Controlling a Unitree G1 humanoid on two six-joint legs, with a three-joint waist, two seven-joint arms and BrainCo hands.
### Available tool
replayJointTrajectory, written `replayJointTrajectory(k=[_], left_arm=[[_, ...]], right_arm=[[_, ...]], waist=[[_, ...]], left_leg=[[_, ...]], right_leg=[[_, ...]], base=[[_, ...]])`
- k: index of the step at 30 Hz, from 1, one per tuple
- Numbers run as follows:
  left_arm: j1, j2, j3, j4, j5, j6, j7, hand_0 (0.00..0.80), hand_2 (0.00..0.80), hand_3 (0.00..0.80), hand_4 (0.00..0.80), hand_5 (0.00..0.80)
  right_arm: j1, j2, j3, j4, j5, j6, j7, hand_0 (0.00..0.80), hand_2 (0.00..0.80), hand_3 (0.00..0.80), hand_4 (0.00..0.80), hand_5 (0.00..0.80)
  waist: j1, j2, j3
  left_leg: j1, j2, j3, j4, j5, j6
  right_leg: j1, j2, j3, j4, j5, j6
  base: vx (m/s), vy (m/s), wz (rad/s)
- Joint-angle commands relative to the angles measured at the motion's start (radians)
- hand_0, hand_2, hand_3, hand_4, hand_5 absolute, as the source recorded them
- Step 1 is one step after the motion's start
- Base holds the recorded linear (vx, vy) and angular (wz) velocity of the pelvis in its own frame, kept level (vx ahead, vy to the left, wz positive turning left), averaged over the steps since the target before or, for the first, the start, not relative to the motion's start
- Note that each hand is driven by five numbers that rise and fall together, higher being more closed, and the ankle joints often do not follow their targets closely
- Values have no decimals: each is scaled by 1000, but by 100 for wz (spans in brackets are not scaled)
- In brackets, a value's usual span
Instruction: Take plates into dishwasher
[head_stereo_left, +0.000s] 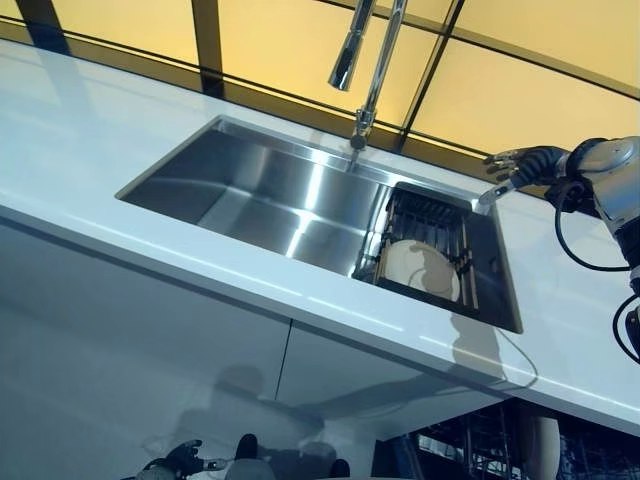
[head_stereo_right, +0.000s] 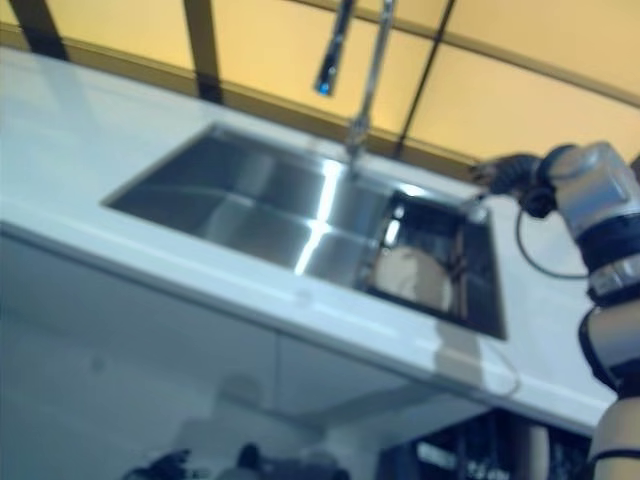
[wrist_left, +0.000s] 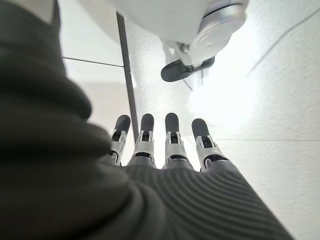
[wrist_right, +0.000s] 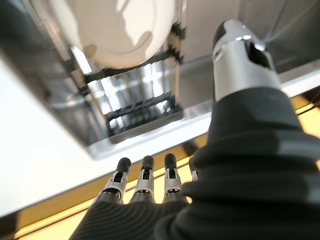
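**Plate in the sink rack, both hands empty**

A round cream-white plate (head_stereo_left: 421, 268) leans tilted in a black wire dish rack (head_stereo_left: 428, 226) that fills the right end of a rectangular stainless-steel sink (head_stereo_left: 250, 190). The sink is set into a white countertop (head_stereo_left: 80, 140), and the plate lies toward the rack's front edge, apart from either hand. A tall chrome tap with a pull-down spout (head_stereo_left: 365, 60) rises from the back rim of the sink, near its middle.

The right hand (head_stereo_left: 520, 163) hovers above the back right corner of the sink, just beyond the rack's rear edge. Its fingers (wrist_right: 144, 175) are straight and relaxed and its thumb (wrist_right: 240, 55) stands apart; nothing is held. In the right wrist view the plate shows past the thumb, seated among the rack's bars.

The left hand (wrist_left: 165, 150) hangs low, below the countertop's front edge, its fingers extended and holding nothing. It appears as the dark hand shape at the bottom edge of the left eye view, small but plain to see.
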Motion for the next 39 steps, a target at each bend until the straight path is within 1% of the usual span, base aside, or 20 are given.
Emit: replayJointTrajectory(k=[1,5,12,17,26,31,39], left_arm=[[-64,33,-54,-31,-17,-40,18,0,0,0,0,0],[-88,32,-70,-41,-53,-45,28,0,0,0,0,0],[-106,20,-88,-51,-93,-61,44,0,0,0,0,0],[-121,17,-98,-60,-119,-70,50,0,0,0,0,0],[-155,21,-106,-85,-156,-69,57,0,0,0,0,0],[-165,21,-113,-101,-172,-76,58,0,0,0,0,0],[-182,26,-124,-116,-190,-74,53,0,0,0,0,0]], right_arm=[[-194,-45,96,20,3,-3,-6,0,0,0,0,0],[-215,-44,122,17,20,-7,-3,0,0,0,0,0],[-212,-30,133,9,6,-10,7,0,0,0,0,0],[-201,-29,131,12,-9,-23,18,0,0,0,0,0],[-157,-26,100,-12,-18,-1,25,0,0,0,0,0],[-122,-27,81,-15,-32,-6,21,0,0,0,0,0],[-128,-34,76,18,-49,-22,11,0,0,0,0,0]], waist=[[39,-19,79],[34,-1,114],[25,27,155],[19,46,188],[14,73,245],[11,87,270],[14,100,304]], left_leg=[[64,-9,32,4,-133,-4],[21,-4,32,4,-110,-16],[-21,0,25,4,-91,-24],[-39,-1,21,4,-84,-25],[-68,-8,15,4,-75,-24],[-81,-12,12,4,-74,-22],[-98,-15,15,4,-69,-21]], right_leg=[[-47,-42,0,3,13,57],[-76,-37,-18,3,13,46],[-116,-32,-24,3,15,32],[-134,-33,-23,3,18,26],[-170,-42,-21,20,15,20],[-187,-45,-20,25,14,18],[-206,-50,-26,31,17,20]], base=[[-90,-76,22],[-96,-53,13],[-45,-15,4],[-13,6,0],[-6,8,2],[0,0,0],[-6,1,3]])
